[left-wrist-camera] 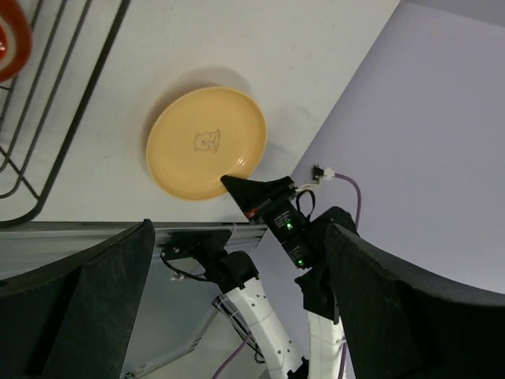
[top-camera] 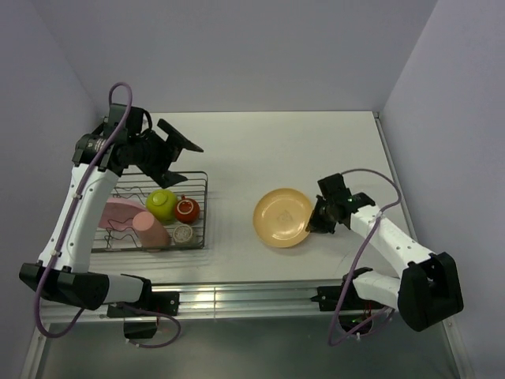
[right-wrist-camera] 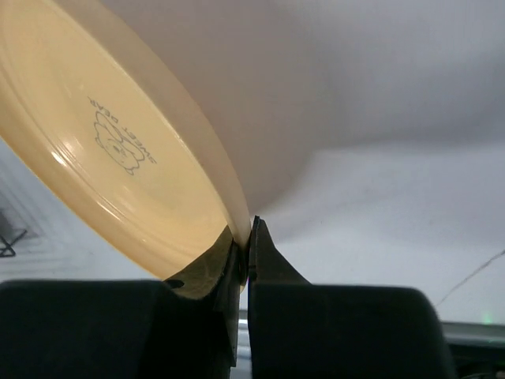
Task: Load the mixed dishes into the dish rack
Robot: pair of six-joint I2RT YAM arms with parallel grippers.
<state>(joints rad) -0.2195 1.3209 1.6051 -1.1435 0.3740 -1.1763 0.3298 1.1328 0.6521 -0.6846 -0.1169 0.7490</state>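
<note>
The yellow-orange plate [top-camera: 282, 217] is at the table's middle, right of the dish rack [top-camera: 202, 207]. My right gripper [top-camera: 314, 223] is shut on the plate's right rim [right-wrist-camera: 237, 207]; the jaws pinch it from both sides. The plate also shows in the left wrist view [left-wrist-camera: 207, 142]. The rack holds the pink plate [top-camera: 118, 212], lime-green bowl [top-camera: 162, 203], red-orange bowl [top-camera: 187, 209], salmon-pink cup [top-camera: 150, 230] and tiny beige-grey cup [top-camera: 183, 234]. My left gripper [top-camera: 183, 162] is open and empty, raised above the rack's far right corner.
The rack's right end [left-wrist-camera: 47, 142] and the red-orange bowl [left-wrist-camera: 12, 39] show in the left wrist view. Grey walls close the table at the left, back and right. A metal rail [top-camera: 252, 296] runs along the near edge.
</note>
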